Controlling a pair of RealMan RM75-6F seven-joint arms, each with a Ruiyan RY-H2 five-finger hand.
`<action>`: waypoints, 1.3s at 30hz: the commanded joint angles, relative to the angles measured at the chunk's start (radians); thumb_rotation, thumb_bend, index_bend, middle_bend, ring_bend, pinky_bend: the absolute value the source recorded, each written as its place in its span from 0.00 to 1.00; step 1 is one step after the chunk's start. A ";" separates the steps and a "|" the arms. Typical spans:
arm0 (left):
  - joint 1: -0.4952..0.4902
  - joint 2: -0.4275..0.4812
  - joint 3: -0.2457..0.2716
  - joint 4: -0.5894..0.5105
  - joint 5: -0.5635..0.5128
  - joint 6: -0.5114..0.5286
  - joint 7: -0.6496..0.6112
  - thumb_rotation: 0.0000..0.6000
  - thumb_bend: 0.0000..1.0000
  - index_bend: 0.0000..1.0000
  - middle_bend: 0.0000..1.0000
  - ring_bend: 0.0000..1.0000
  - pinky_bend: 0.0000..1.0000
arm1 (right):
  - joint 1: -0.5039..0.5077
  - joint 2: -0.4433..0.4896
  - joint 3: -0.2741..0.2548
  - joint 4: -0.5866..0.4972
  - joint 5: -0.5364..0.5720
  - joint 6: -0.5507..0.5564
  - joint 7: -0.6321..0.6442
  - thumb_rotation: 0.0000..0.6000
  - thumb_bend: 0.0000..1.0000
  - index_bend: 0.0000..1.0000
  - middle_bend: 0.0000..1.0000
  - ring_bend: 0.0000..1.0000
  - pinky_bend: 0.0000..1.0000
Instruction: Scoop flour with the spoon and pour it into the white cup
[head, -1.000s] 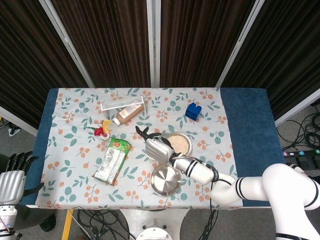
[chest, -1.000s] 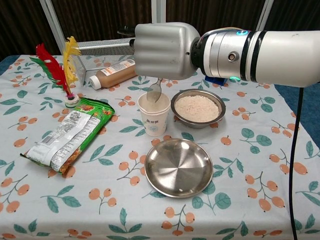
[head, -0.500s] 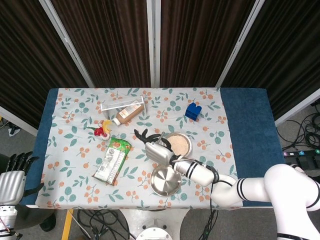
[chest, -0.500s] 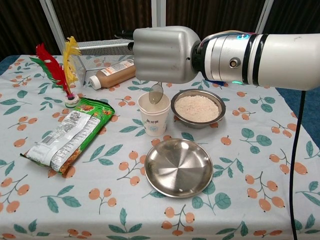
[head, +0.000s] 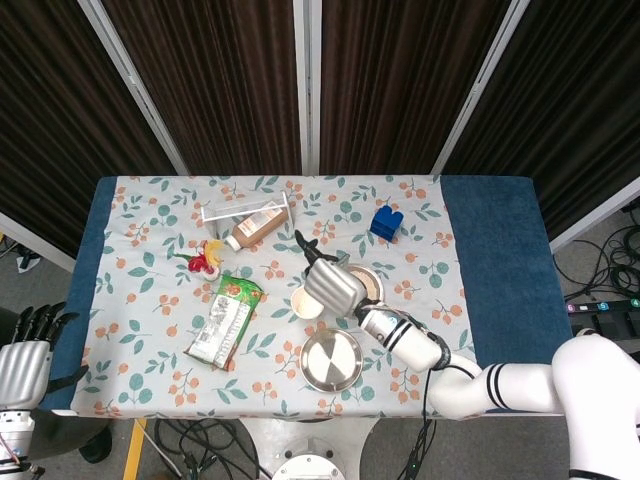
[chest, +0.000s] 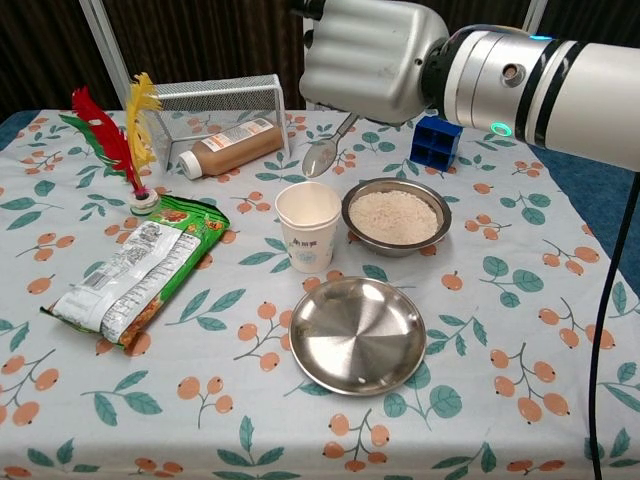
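A table (chest: 560, 420) draped in a floral cloth carries the scene, with the robot's right hand (chest: 372, 58) raised above its far half, fingers curled around the handle of one metal spoon (chest: 322, 157) whose bowl hangs tilted just above and beyond the single white cup (chest: 307, 226); whether any flour remains in the spoon cannot be made out. At the cup's 3 o'clock, almost touching, sits a round steel bowl of flour (chest: 394, 216), and at its 5 o'clock an empty, shiny steel plate (chest: 357, 333). A crinkled green snack packet (chest: 135, 270) lies at 9 o'clock, a wire mesh basket (chest: 212, 104) on its side at 11 o'clock with one brown bottle (chest: 226, 146) inside, a red-and-yellow feathered shuttlecock (chest: 117, 145) to its left, a blue block (chest: 436, 141) at 1 o'clock. The left hand (head: 22, 355) waits off the table's edge, fingers apart, holding nothing.
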 joint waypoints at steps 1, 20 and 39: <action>-0.002 0.003 -0.001 -0.004 0.003 0.001 0.004 1.00 0.02 0.28 0.22 0.12 0.06 | -0.088 0.025 0.045 -0.065 0.028 0.057 0.210 1.00 0.33 0.60 0.58 0.28 0.00; -0.001 0.013 0.000 -0.026 0.012 0.013 0.016 1.00 0.02 0.28 0.22 0.12 0.06 | -0.349 -0.024 -0.089 -0.068 -0.167 0.061 0.808 1.00 0.31 0.60 0.56 0.23 0.00; 0.003 0.007 0.004 -0.010 0.011 0.011 -0.002 1.00 0.02 0.28 0.22 0.12 0.06 | -0.456 -0.187 -0.097 0.103 -0.253 0.061 0.826 1.00 0.13 0.40 0.41 0.12 0.00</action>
